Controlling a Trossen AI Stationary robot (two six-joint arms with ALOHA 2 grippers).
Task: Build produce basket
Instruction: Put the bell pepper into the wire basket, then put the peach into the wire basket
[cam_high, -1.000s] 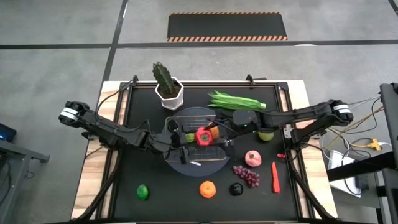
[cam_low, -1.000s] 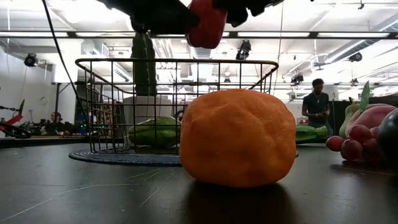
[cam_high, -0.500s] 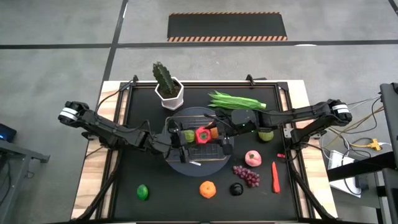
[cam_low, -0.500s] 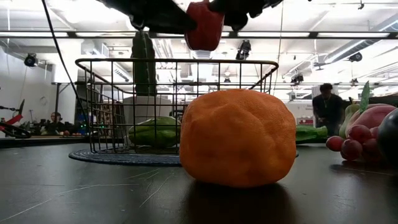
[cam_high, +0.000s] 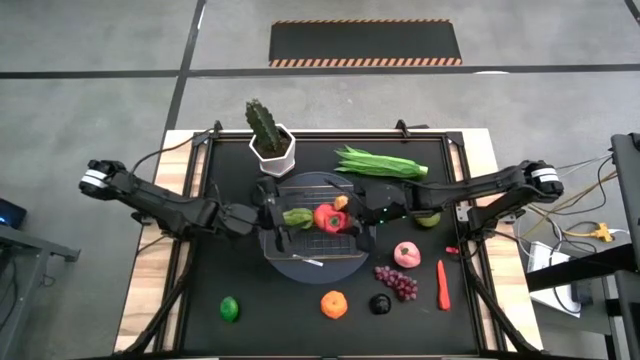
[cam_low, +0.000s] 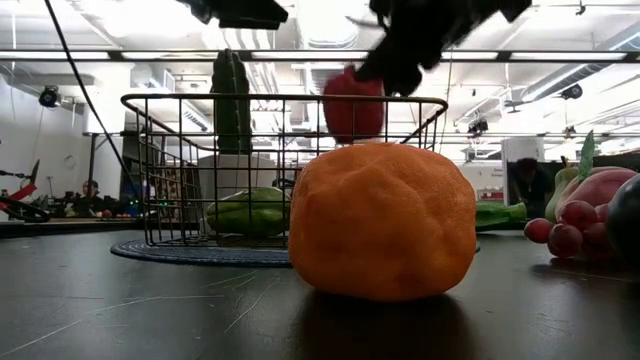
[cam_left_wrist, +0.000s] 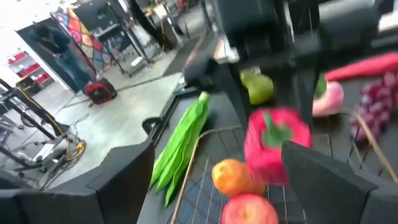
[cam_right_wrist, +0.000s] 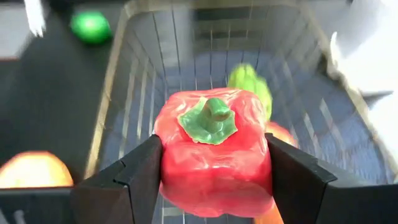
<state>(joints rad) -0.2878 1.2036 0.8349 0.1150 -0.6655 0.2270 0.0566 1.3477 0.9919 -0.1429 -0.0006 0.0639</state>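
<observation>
The silver wire basket (cam_high: 300, 245) stands on its round grey base at the table's middle. A red pepper (cam_high: 328, 217) hangs over it, stem up, with my right gripper (cam_high: 345, 215) shut on it. In the low view the pepper (cam_low: 353, 105) sits level with the basket's rim (cam_low: 280, 98). My left gripper (cam_high: 270, 215) is open beside the basket's left side, with nothing between its fingers. A green vegetable (cam_high: 297, 216) and a small orange fruit (cam_high: 341, 202) lie on the basket's floor, and the left wrist view shows a red fruit (cam_left_wrist: 249, 208) there too. My right gripper pinches the red pepper's two opposite side walls (cam_right_wrist: 171, 155) between its two fingers (cam_right_wrist: 134, 177). The fingers come from the table's right side, slanting down. The pepper is upright with its green stem (cam_right_wrist: 211, 118) on top, lifted clear above the basket's floor.
Loose produce lies around the basket. There is a green bean bunch (cam_high: 380, 162), a green pear (cam_high: 428, 215), a pink fruit (cam_high: 407, 254), grapes (cam_high: 397, 282), a chili (cam_high: 443, 283), an orange (cam_high: 334, 303), a dark fruit (cam_high: 380, 304) and a lime (cam_high: 230, 308). A potted cactus (cam_high: 270, 140) stands behind the basket.
My left gripper has come away from the pepper and drawn back toward the table's left edge, rising a little. My right gripper has rolled and gone down with the pepper, which has dropped from above the rim to rim height.
</observation>
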